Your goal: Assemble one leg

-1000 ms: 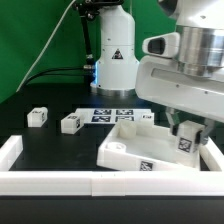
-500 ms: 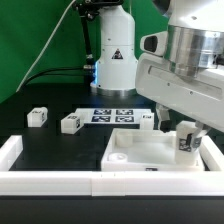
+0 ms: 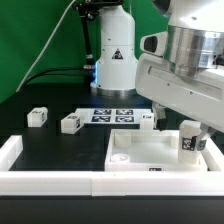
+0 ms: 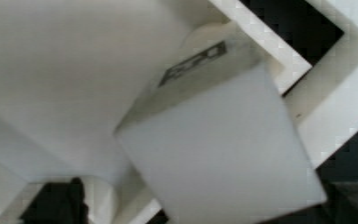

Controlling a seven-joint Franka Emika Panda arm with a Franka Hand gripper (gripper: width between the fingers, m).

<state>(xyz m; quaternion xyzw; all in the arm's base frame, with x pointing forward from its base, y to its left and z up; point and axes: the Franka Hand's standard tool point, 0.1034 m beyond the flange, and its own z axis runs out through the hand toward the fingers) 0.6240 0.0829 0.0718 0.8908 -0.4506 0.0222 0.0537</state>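
The gripper (image 3: pixel 188 124) is open around the leg (image 3: pixel 188 139), which stands upright over the corner of the white panel (image 3: pixel 150 150) on the exterior view's right. Two other legs (image 3: pixel 70 122) lie on the black table (image 3: pixel 50 145), well apart from the panel, near the marker board (image 3: pixel 112 115).

gripper (image 3: pixel 190 126) fingers visible below arm housing, leg (image 4: pixel 211 140) blurred, cropped
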